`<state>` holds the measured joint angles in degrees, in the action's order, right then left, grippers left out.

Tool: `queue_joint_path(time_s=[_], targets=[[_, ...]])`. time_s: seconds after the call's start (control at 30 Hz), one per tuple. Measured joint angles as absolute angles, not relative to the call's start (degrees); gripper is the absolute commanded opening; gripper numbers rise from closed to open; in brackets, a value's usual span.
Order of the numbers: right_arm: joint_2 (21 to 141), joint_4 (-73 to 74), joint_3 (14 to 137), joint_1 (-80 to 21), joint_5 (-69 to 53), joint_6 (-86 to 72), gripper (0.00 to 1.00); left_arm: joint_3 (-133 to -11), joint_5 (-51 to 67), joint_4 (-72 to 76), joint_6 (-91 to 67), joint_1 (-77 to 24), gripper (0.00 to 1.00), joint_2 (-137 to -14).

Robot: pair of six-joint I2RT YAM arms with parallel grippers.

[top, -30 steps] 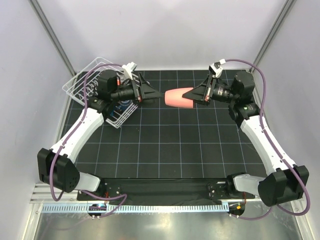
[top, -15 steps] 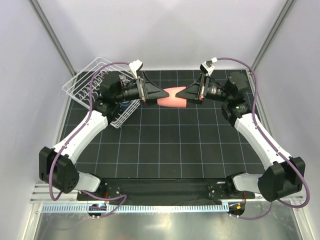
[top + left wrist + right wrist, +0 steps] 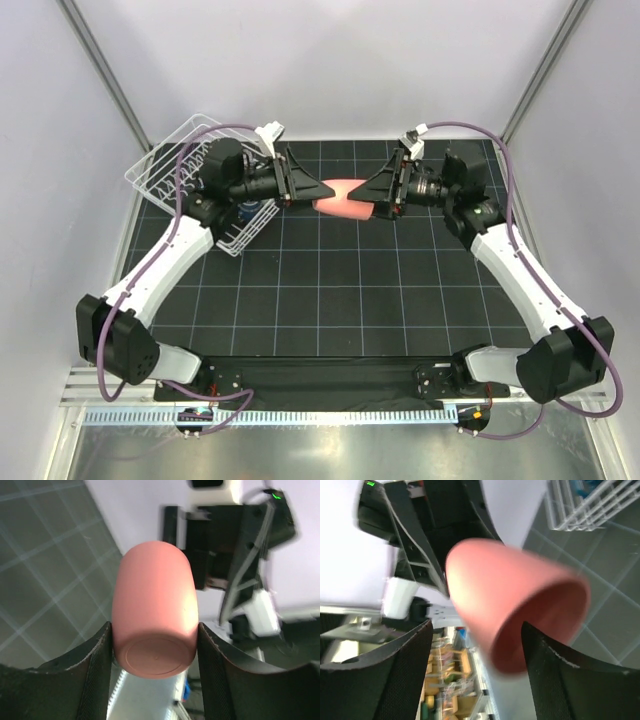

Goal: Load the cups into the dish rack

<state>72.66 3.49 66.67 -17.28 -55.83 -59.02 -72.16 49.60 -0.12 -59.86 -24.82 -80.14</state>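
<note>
The pink cup (image 3: 152, 605) looks like smooth, matt plastic. The fingers (image 3: 95, 680) of the left gripper (image 3: 154, 630) are black, finely grained matt plastic. The dish rack (image 3: 170, 160) at the table's far left corner is white coated wire; the table mat (image 3: 340, 290) is matt black

Bright, even light comes from overhead, and nothing casts a hard shadow. In the top view the dark worktop (image 3: 340, 290) only dims a little under the arms, the pale walls look flat and washed, and the metal strip (image 3: 330, 450) at the near edge gives a dull glare. That view is sharp all over. From the left wrist, the cup (image 3: 155, 615) is crisp with a soft sheen. The left claw (image 3: 155, 645) is nearly black but shows some grain, and the arm behind it is blurred. From the right wrist the cup (image 3: 515, 605) is smeared, worst at its rim. The right claw (image 3: 476, 630) sits in shadow, the rack (image 3: 585, 505) is soft, and the background is out of focus with the white blown out.
</note>
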Motion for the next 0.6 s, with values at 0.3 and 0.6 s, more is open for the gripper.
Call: queue_joint_path(time_s=[0.3, 0.6], targets=[[75.79, 42.3, 83.13, -16.75, -31.2, -35.11, 0.75, -87.96, 24.51, -38.33, -36.36, -16.75, 0.0, -80.2], [78.26, 51.48, 82.61, -16.49, -26.35, -31.29, 0.75, -90.63, 3.07, -55.59, -24.49, -13.47, 0.0, -81.87]])
